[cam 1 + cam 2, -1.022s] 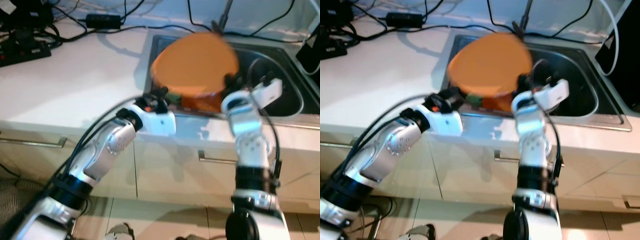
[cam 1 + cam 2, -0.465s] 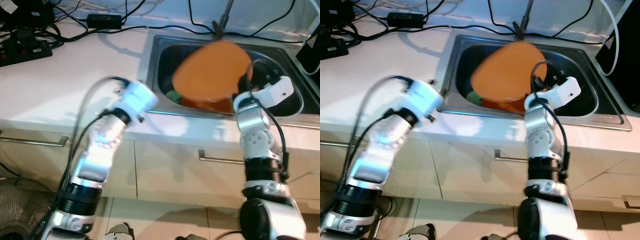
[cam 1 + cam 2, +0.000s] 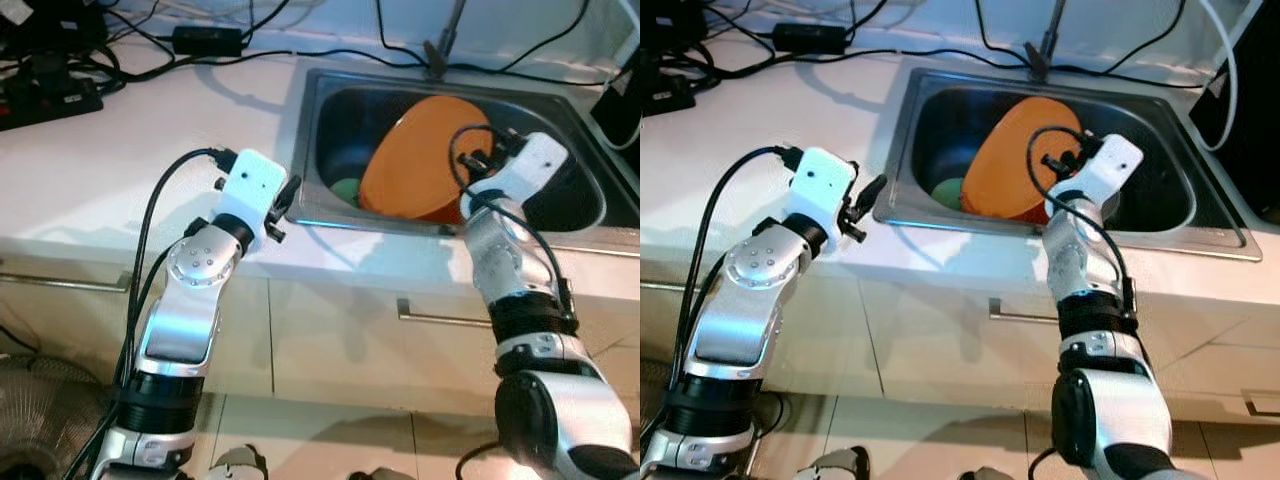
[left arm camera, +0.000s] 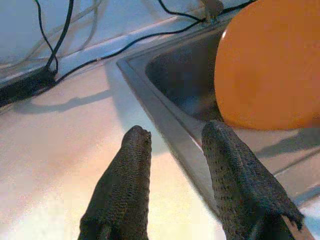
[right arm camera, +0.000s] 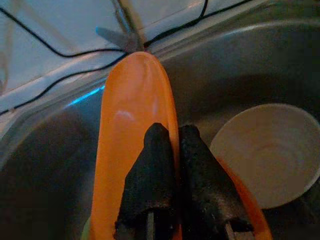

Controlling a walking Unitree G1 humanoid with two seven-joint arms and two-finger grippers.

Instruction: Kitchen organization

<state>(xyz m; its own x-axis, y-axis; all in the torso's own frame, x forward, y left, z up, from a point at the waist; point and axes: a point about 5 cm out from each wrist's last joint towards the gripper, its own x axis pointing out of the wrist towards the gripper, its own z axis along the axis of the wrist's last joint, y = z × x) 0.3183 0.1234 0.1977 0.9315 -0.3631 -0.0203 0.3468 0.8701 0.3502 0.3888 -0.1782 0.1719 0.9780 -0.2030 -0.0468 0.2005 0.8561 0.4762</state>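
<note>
1. The right gripper was clenched on the rim of the orange plate, which stood tilted on edge inside the steel sink.
2. The left gripper hovered over the white counter just left of the sink's near-left corner, its fingers parted and grasping nothing.
3. A white bowl lay in the basin beside the plate; a green item lay to the plate's left.
4. Black cables ran along the far counter.

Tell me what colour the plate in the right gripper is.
Orange; the plate, pinched by the right gripper, shows best in the right wrist view.
</note>
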